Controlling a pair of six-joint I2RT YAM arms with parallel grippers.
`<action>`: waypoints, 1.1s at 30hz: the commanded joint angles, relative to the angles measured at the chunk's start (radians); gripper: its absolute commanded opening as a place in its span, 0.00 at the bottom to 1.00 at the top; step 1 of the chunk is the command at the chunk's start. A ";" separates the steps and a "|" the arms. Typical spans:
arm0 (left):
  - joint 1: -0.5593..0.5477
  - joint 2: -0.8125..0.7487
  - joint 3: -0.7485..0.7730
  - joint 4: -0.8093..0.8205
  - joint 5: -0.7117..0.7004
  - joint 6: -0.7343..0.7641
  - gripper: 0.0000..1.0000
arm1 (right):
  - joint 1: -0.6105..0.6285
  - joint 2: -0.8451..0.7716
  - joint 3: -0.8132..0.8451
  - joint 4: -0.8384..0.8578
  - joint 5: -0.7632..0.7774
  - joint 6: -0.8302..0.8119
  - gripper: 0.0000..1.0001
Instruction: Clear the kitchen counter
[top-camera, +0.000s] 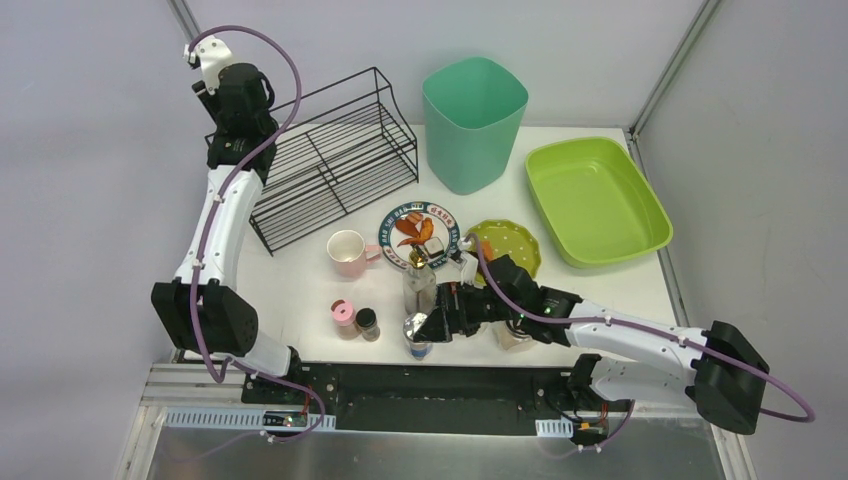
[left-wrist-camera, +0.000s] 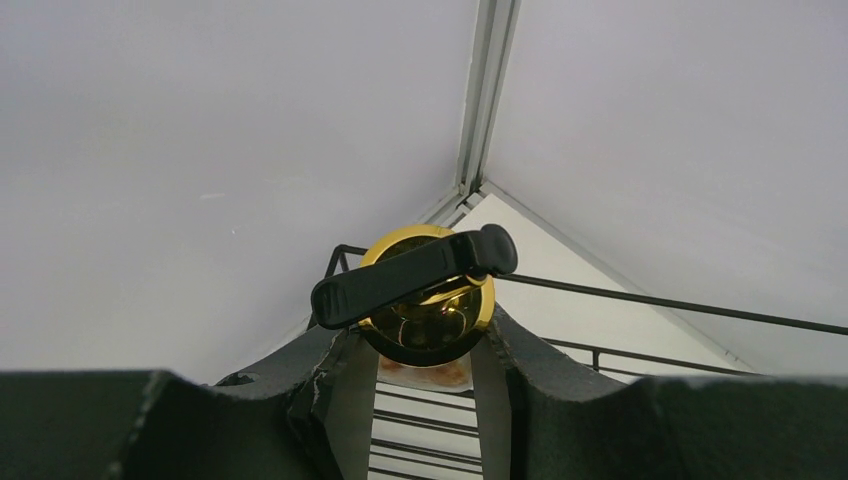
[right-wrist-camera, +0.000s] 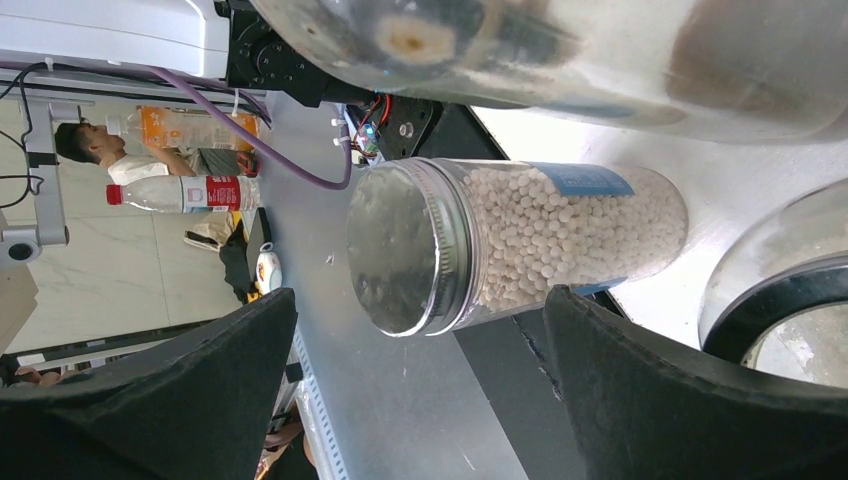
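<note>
The white kitchen counter (top-camera: 300, 285) carries dishes and jars. My left gripper (top-camera: 240, 100) is raised at the far left over the black wire rack (top-camera: 330, 165). It is shut on a round gold cup (left-wrist-camera: 430, 320) with a black handle (left-wrist-camera: 410, 275), held above the rack's wires. My right gripper (top-camera: 432, 325) reaches left along the counter's near edge. It is open (right-wrist-camera: 420, 310), with a silver-lidded glass jar of white beads (right-wrist-camera: 520, 240) just ahead between the finger lines, untouched. The same jar shows in the top view (top-camera: 419, 338).
A pink mug (top-camera: 347, 252), a plate with food scraps (top-camera: 420, 235), a yellow-green dotted bowl (top-camera: 508, 245), a tall glass jar (top-camera: 418, 285), a pink-lidded shaker (top-camera: 344, 318) and a dark spice jar (top-camera: 368, 323) stand mid-counter. A teal bin (top-camera: 473, 120) and a lime-green tray (top-camera: 595, 200) stand at the back right.
</note>
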 joint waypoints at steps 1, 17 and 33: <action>0.001 -0.079 -0.005 0.004 -0.015 -0.066 0.12 | 0.005 -0.035 -0.009 0.034 0.009 0.005 0.99; 0.001 -0.042 0.061 -0.017 -0.013 -0.047 0.36 | 0.009 -0.011 -0.011 0.058 0.012 0.018 0.99; 0.002 0.040 0.180 -0.044 -0.024 -0.026 0.46 | 0.010 0.020 -0.009 0.073 0.011 0.013 0.99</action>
